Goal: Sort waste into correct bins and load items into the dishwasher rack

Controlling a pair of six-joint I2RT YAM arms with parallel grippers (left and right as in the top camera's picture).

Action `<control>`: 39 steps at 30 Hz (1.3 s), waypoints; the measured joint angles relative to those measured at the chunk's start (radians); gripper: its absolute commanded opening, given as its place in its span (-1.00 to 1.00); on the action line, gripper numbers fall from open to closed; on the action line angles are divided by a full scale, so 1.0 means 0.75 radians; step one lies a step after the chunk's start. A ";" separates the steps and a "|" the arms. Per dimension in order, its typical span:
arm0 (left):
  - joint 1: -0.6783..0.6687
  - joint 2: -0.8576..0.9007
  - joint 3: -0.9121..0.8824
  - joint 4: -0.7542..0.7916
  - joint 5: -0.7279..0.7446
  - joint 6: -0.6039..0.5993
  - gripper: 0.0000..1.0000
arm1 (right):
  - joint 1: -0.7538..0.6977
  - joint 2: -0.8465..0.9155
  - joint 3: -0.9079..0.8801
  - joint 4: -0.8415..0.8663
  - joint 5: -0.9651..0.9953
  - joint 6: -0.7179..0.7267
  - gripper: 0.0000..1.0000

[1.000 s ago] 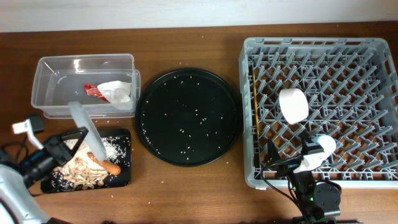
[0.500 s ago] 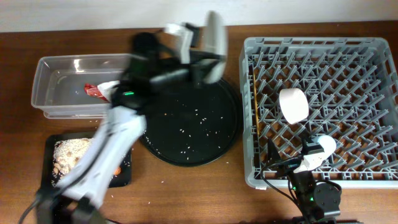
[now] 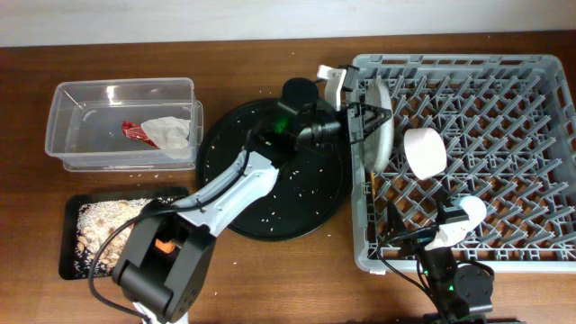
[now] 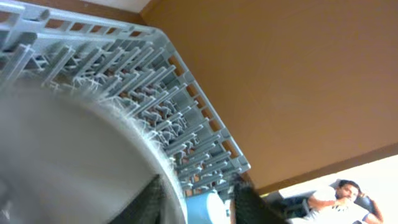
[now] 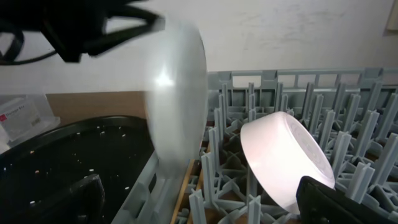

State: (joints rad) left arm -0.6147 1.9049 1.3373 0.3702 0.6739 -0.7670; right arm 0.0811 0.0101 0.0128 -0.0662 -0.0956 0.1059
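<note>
Swung right from over the round tray (image 3: pixel 270 220), the left gripper (image 3: pixel 358 121) is letting go of the plate (image 3: pixel 379 135) on edge at the rack's (image 3: pixel 468 72) left side. Right gripper (image 5: pixel 205 196) sits spread, empty, near the bowl (image 3: pixel 425 151).

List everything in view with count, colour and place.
rack: one, grey, right
bowl: one, white, in rack
plate: one, pale, upright at rack's left
chopsticks: wooden, rack's left wall
round tray: one, black, centre
tub: one, clear, back left
wrapper: one, red, in tub
napkin: one, white, in tub
shallow tray: one, black, front left
food scraps: pale, in shallow tray
carrot stick: one, orange, in shallow tray
left gripper: opening to release plate
right gripper: open, by rack
</note>
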 measured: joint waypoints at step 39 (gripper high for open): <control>0.563 -2.462 -1.412 -0.998 -1.004 1.203 0.98 | 0.000 0.000 0.000 0.001 0.000 -0.001 0.96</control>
State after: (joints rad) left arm -0.1928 0.0586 0.2783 -0.3782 -0.0792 0.1352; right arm 0.0811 0.0101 0.0128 -0.0658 -0.0956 0.1051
